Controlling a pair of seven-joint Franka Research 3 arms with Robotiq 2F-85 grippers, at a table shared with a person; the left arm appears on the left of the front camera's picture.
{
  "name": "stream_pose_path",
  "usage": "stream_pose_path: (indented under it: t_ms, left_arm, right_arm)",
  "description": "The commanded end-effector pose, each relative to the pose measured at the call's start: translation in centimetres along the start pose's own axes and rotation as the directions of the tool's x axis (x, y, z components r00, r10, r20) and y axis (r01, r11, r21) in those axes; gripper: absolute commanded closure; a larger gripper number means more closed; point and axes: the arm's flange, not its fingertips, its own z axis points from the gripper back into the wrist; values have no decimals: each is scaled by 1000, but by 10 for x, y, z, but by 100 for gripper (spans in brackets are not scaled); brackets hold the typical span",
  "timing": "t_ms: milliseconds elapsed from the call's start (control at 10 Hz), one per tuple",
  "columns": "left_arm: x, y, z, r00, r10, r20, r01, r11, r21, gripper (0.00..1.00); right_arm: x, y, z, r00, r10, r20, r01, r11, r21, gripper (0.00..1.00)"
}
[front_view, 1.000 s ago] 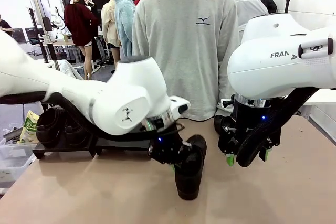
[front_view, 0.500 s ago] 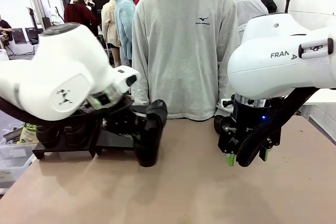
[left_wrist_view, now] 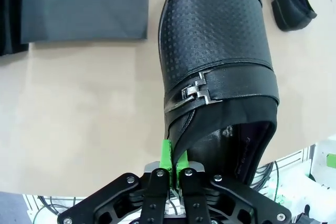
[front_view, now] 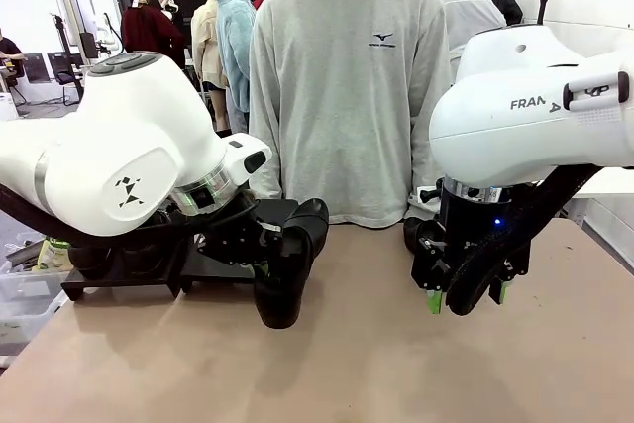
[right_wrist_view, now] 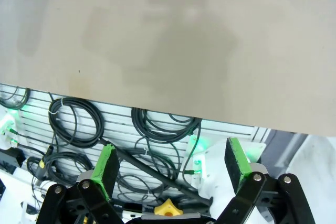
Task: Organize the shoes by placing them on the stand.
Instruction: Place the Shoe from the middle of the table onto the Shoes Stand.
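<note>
Black embossed leather with a silver buckle: that is the shoe (left_wrist_view: 215, 77) the left gripper (left_wrist_view: 173, 169) holds, its green pads pinched on the rim of the shoe's opening. In the front view the shoe (front_view: 287, 264) hangs with its toe toward the person, well above the table (front_view: 396, 373), right beside the stand (front_view: 213, 269) at the table's far left. A second ago it hung near the table's middle; since then the left arm has swung it leftward to the stand's near edge, so the carry looks nearly done and the placing is what remains. The stand's near part looks bare in the wrist view (left_wrist_view: 84, 3), with another shoe (left_wrist_view: 291, 1) lying on the table off to the side. The right gripper (front_view: 466, 299) hovers over the table's right side, jaws wide and empty.
</note>
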Motion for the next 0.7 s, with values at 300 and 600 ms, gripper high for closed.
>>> stream_pose_path:
  t_ms: [300,600]
  left_arm:
    - [82,106,-1,961,50,271,-67,996,53,100]
    - [120,137,-17,952,111,286,-135,989,66,100]
  right_arm:
    - [2,-1,4,1000,16,-10,-16,1000,-16,0]
    - [2,-1,4,1000,16,-10,-16,1000,-16,0]
